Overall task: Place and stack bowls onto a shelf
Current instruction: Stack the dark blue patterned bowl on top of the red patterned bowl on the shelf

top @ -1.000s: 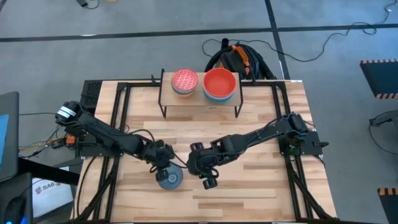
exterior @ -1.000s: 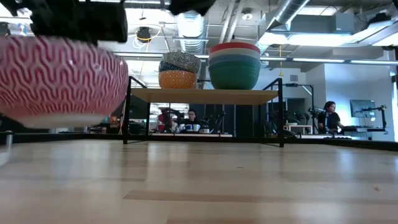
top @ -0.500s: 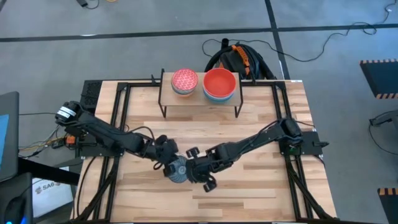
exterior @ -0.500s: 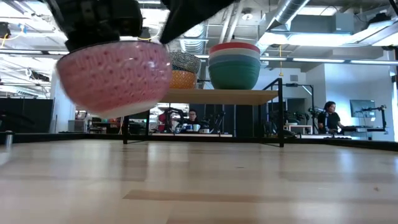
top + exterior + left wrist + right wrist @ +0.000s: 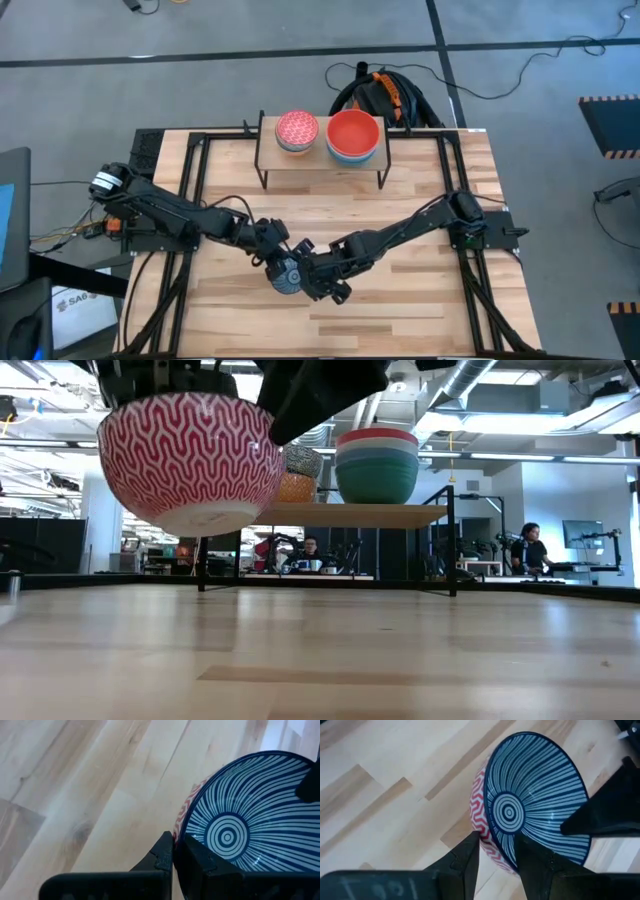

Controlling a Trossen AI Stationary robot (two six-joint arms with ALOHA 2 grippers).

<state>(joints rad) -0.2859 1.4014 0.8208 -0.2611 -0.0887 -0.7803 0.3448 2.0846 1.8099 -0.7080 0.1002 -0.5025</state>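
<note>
A bowl (image 5: 287,275), pink zigzag outside (image 5: 190,460) and blue-and-white striped inside (image 5: 240,830), hangs in the air above the table's near middle. My left gripper (image 5: 173,852) is shut on its rim. My right gripper (image 5: 497,852) is open, with one finger inside the bowl and one outside its wall, on the bowl's right side (image 5: 312,280). The shelf (image 5: 320,158) stands at the far edge. It carries a stack topped by a red-patterned bowl (image 5: 297,130) and a stack topped by a red bowl (image 5: 353,135). My left gripper pinches the bowl's rim (image 5: 176,831) on the bowl's left side, one finger inside (image 5: 197,860) and one outside (image 5: 161,857). It comes from above, slanting down. The bowl is lifted clear of the table, roughly upright, hanging below the fingers (image 5: 190,460). My right gripper straddles the rim (image 5: 487,842); I cannot tell whether it touches.
Bare slatted tabletop (image 5: 400,300) lies around and under the bowl. Black frame rails (image 5: 195,190) run along both table sides. In the low view the shelf (image 5: 330,513) holds two stacks (image 5: 377,465); people sit in the room behind (image 5: 528,545).
My left gripper has carried the bowl toward the table's right and a little up, still shut on the rim. My right gripper has come down a little and now stands over its right rim.
</note>
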